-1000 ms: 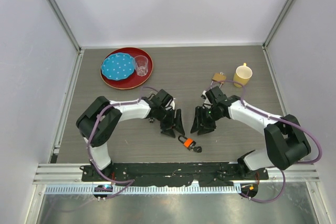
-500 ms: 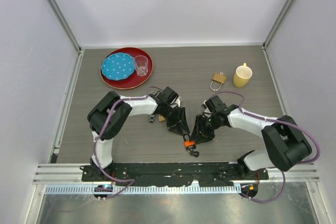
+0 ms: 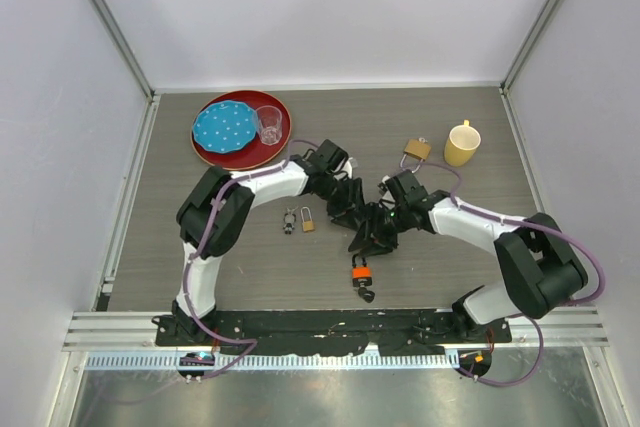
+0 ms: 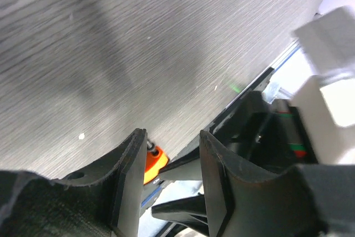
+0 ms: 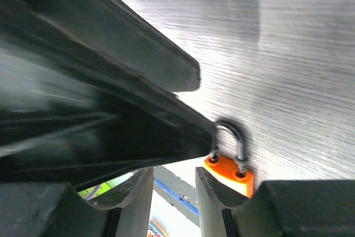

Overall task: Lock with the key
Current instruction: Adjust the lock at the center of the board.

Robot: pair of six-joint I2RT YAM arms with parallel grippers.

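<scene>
An orange padlock [image 3: 361, 275] lies on the table near the front, with a dark key [image 3: 367, 293] at its near end. My left gripper [image 3: 351, 215] and right gripper [image 3: 369, 241] meet just behind it, fingers close together, both open and empty. In the left wrist view, my left gripper [image 4: 172, 137] frames the right gripper's fingers, with the orange padlock [image 4: 155, 164] behind its left finger. In the right wrist view, my right gripper [image 5: 173, 173] is beside the padlock [image 5: 231, 174], whose shackle [image 5: 230, 135] is partly hidden by the left gripper's finger [image 5: 138, 109].
A small brass padlock [image 3: 307, 219] and a bunch of keys [image 3: 289, 220] lie left of the grippers. A larger brass padlock [image 3: 416, 150] sits by a yellow cup [image 3: 462, 143] at the back right. A red plate [image 3: 272, 148] holding a blue plate and a glass is back left.
Both grippers have moved toward each other and now meet behind the orange padlock. The left gripper swung right, uncovering the small brass padlock and keys. The orange padlock shifted slightly.
</scene>
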